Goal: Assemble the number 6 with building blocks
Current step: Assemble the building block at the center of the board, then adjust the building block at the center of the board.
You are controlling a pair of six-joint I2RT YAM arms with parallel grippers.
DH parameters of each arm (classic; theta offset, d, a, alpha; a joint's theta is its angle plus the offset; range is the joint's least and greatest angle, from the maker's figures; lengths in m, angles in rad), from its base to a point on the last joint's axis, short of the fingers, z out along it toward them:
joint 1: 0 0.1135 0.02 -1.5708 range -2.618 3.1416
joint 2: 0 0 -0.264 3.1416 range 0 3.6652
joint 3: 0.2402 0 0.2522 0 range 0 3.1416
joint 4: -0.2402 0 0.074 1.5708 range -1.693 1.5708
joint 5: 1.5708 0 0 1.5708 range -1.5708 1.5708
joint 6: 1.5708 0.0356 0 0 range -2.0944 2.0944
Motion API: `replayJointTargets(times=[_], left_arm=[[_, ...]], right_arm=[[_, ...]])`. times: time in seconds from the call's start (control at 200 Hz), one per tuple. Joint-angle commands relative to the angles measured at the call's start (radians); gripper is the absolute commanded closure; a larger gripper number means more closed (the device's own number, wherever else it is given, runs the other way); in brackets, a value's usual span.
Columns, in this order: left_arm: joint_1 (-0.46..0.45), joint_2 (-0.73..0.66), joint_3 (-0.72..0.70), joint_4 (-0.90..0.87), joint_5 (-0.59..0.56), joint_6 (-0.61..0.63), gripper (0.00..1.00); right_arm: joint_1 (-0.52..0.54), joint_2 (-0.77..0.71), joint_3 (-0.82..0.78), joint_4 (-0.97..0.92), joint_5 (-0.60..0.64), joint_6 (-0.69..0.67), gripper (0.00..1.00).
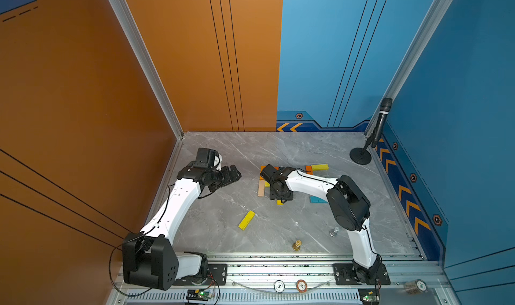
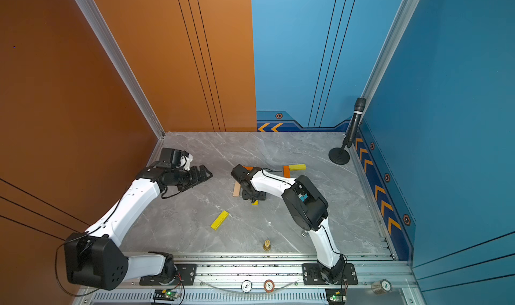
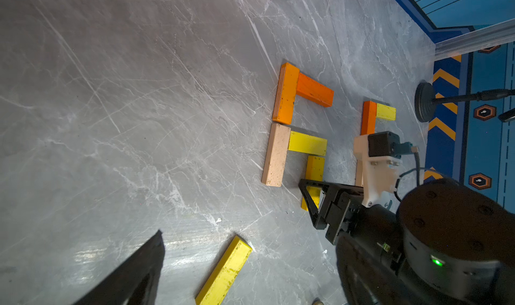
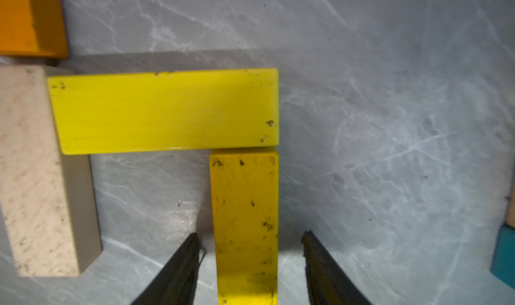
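I see right pincer (image 4: 250, 234) open, jaws clear either side of yellow plank (image 4: 244, 200) lying flat, its end touching crosswise plank (image 4: 167, 111); left pincer (image 1: 233, 175) wide open, holding nothing

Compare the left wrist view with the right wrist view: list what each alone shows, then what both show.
Left wrist only: a loose yellow block, a second orange block, a separate orange-and-yellow pair, the microphone stand. Right wrist only: a teal block at the frame edge, and gaps between the open right hand and the yellow block it straddles. Both: that block, the yellow crosswise block, the tan block, one orange block.
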Motion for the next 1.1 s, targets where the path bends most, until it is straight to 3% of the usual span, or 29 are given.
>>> replayJointTargets(times=[0.0,0.17,0.365,0.506,0.696,1.096], left_arm=[[0.015,-0.006,-0.019,0.006,0.007,-0.004,0.04],[0.026,-0.012,-0.024,0.005,-0.021,-0.003,0.04],[0.054,0.000,-0.024,-0.005,-0.054,-0.007,0.04],[0.078,0.006,-0.027,-0.006,-0.068,-0.013,0.03],[0.119,0.011,-0.029,-0.005,-0.076,-0.018,0.01],[0.149,0.016,-0.030,-0.005,-0.088,-0.021,0.00]], right_arm=[[0.025,-0.123,-0.008,-0.037,0.075,-0.047,0.34],[0.096,-0.226,-0.068,0.024,0.105,-0.175,0.31],[0.174,-0.279,-0.177,0.151,-0.042,-0.444,0.25],[0.246,-0.259,-0.156,0.141,-0.051,-0.596,0.16],[0.311,-0.156,-0.064,0.124,-0.081,-0.677,0.00],[0.344,0.042,0.121,0.066,-0.116,-0.700,0.01]])
